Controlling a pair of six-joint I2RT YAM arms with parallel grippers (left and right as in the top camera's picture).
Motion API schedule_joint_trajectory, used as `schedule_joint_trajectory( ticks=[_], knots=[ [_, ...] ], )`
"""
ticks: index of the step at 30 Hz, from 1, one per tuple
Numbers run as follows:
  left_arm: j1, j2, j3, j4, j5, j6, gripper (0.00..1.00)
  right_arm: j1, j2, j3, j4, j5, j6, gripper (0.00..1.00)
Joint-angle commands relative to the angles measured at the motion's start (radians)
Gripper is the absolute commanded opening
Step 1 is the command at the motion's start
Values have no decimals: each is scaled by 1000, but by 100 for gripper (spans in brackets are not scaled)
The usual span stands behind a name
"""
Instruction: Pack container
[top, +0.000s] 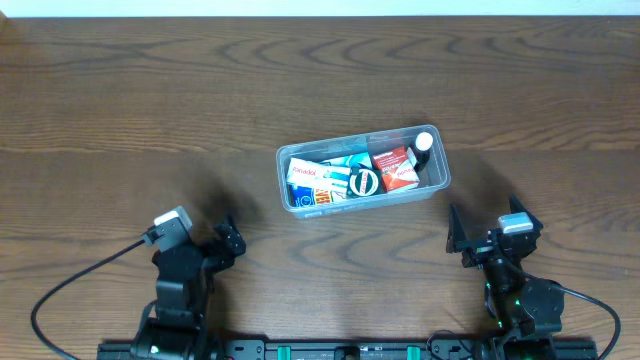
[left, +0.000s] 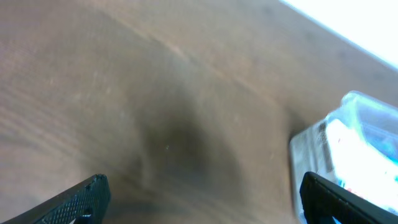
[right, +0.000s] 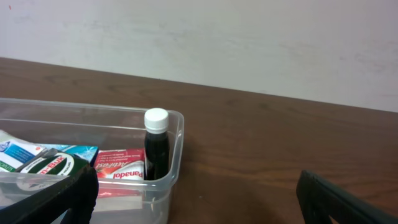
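The container (top: 282, 165) sits on the wooden table (top: 150, 100) about the middle of the scene, a little to the right and farther out than both arms. It lies lengthwise left to right, slightly skewed, with its right end the farther one. It is already well filled. A white and orange box (top: 303, 176) lies at the left end, with a teal box (top: 345, 163) beside it. A round black and white item (top: 364, 181) rests near the middle, and I cannot tell what it is. To the right of it lies a red box (right: 121, 165). A dark bottle (right: 156, 149) with a white cap stands upright in the far right corner, against the wall. No loose piece shows on the table around the tub, and no lid is in view. By my judgement the packing is finished or very nearly so. At most a cover or a final tidying is left, and the pictures cannot settle that. The left gripper (left: 202, 186) hangs over bare wood at the near left, fingers spread wide and holding nothing, with the tub's end at the right edge of its view. The right gripper (right: 196, 180) waits at the near right, just short of the tub's right end, also spread wide and empty. Neither touches the container.
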Motion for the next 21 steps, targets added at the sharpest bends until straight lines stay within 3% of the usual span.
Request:
schedule_joint_trajectory(
  ticks=[1, 5, 12, 21],
  knots=[
    [18, -68, -40, 69, -8, 15, 98, -10, -6, -3, -2, -8, -12, 99],
    [32, -104, -73, 201, 4, 132, 98, -10, -6, -3, -2, -8, -12, 99],
    [32, -111, -73, 297, 101, 425, 98, -10, -6, -2, -2, -8, -12, 99],
    [71, -194, -133, 296, 152, 464, 98, -10, -6, -2, -2, -8, -12, 99]
  ],
)
